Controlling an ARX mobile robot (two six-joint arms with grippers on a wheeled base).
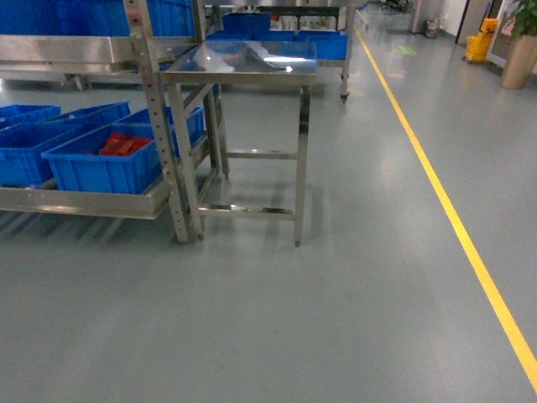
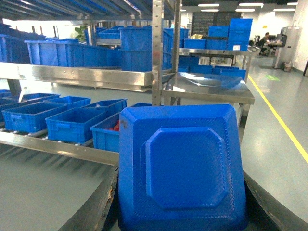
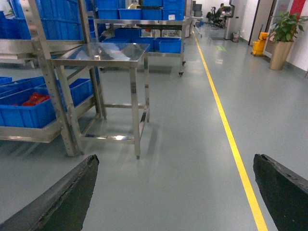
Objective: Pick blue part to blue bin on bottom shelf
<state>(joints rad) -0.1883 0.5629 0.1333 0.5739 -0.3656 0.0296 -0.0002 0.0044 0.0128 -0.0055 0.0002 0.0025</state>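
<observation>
Blue part (image 2: 183, 168) pinched in left gripper (image 2: 180, 211); right gripper (image 3: 175, 192) fingers spread, one steel table (image 1: 243, 63) ahead.

The rack (image 1: 168, 126) stands at the left of the head view, with the desk (image 1: 243, 63) just beside it on the right. Crates (image 1: 25, 138) sit in a row on the bottom shelf (image 1: 84, 201); the crate nearest the rack's front post (image 1: 105, 164) holds loose pieces (image 1: 124, 144). More crates (image 2: 72, 50) stand on the upper shelf (image 2: 86, 74). A floor line (image 1: 445, 201) runs away to the right of the desk. Behind the desk stands a wheeled cart (image 1: 323, 42) carrying crates. A potted plant (image 3: 281, 36) stands far right, beyond the line.

In the left wrist view, the blue part (image 2: 183, 168) sits between the left gripper's (image 2: 180, 211) two sides, in front of the bottom shelf.
</observation>
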